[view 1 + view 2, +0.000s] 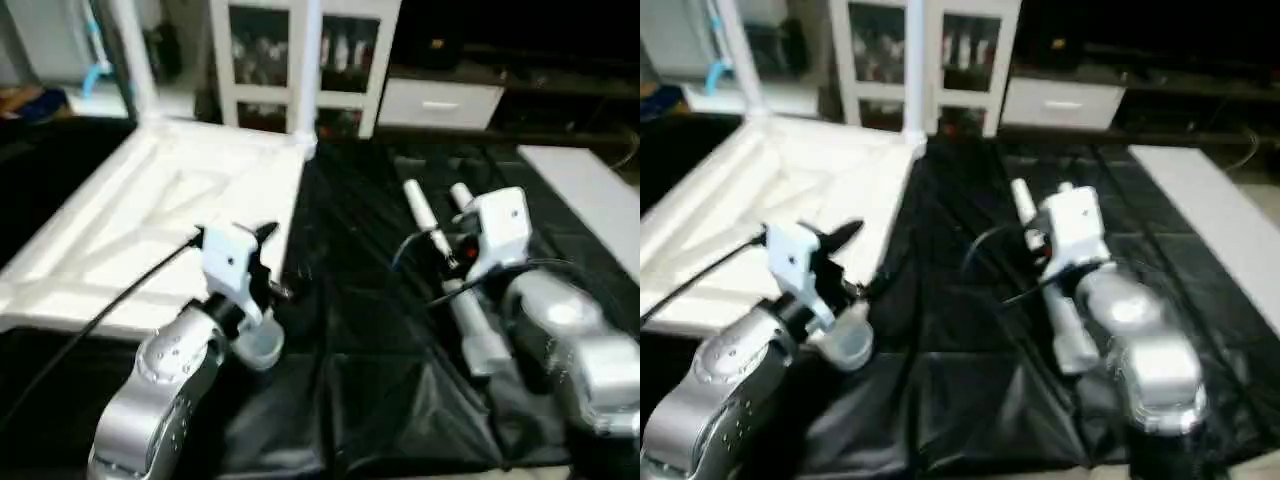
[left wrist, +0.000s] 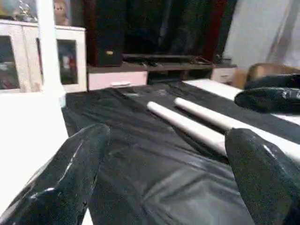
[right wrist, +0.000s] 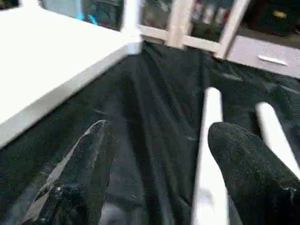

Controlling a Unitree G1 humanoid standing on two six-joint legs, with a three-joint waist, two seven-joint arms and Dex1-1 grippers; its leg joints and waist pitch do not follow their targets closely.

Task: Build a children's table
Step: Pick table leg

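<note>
- Here, the white table top point(image 1: 150, 220) lies upside down on the left part of the black sheet point(image 1: 370, 330), its ribbed underside facing up.
- One white leg point(image 1: 308, 60) stands upright in the top's far right corner socket; another upright leg point(image 1: 128, 50) rises at its far left corner.
- Two loose legs lie side by side on the right half of the black sheet, running from the far side toward the robot: the nearer-to-centre leg point(image 3: 208, 154) and the second leg point(image 3: 274, 133) just to its right.
- The left gripper point(image 2: 164, 164) hangs over the near right edge of the table top, where white plastic meets black sheet; its two black fingers point(image 2: 75, 173) stand wide apart with nothing between them.
- The right gripper point(image 3: 159, 168) hovers above the loose legs near the middle of the sheet. Its fingers point(image 3: 243, 164) are spread, one over bare sheet and the other over the nearer-to-centre leg, and they grasp nothing.
- In the left wrist view, a dark fingertip of the other gripper shows beside the far ends of the loose legs.
- Beyond the far edge of the sheet stands a white glass-door cabinet point(image 1: 300, 50), and to its right a low white drawer unit point(image 1: 440, 100).
- A pale board point(image 1: 590, 190) lies along the sheet's right edge.
</note>
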